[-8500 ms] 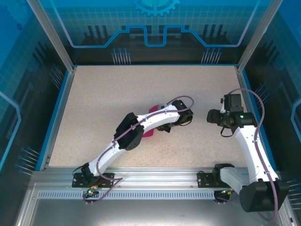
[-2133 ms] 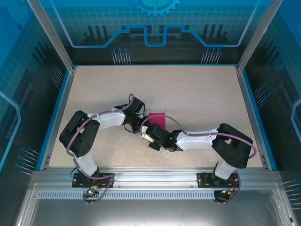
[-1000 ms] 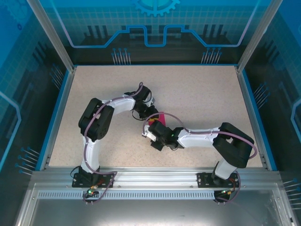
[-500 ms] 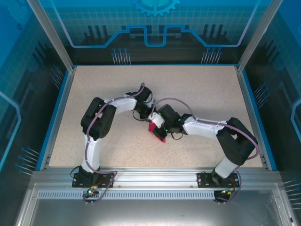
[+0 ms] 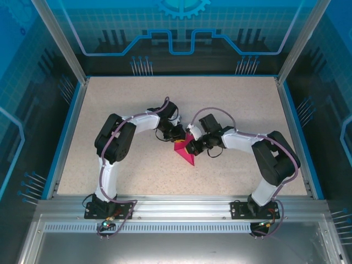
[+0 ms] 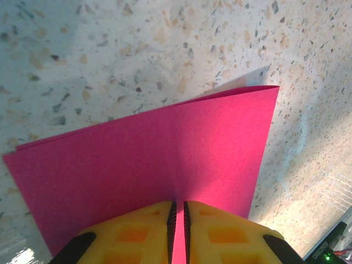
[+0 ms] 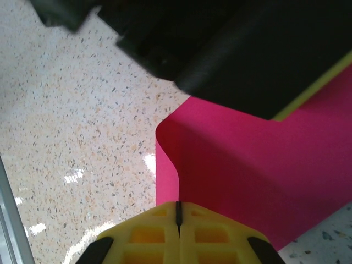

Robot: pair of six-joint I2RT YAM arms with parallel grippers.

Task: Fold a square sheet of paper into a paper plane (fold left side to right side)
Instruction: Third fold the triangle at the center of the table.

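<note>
Both arms bend inward, left gripper (image 5: pixel 177 134) slightly open and right gripper (image 5: pixel 192 138) shut, nearly meeting

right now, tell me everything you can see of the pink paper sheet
The square sheet of paper is thin, plain magenta-pink, matte and unmarked. It is partly folded over: two layers show with slightly offset edges, and one side rises in a soft curl, not a pressed crease. It sits mid-way across the speckled table, between the two arms. The left gripper is slightly open on one edge. The right gripper is shut at the curled side; whether it pinches the paper I can't tell.
</note>
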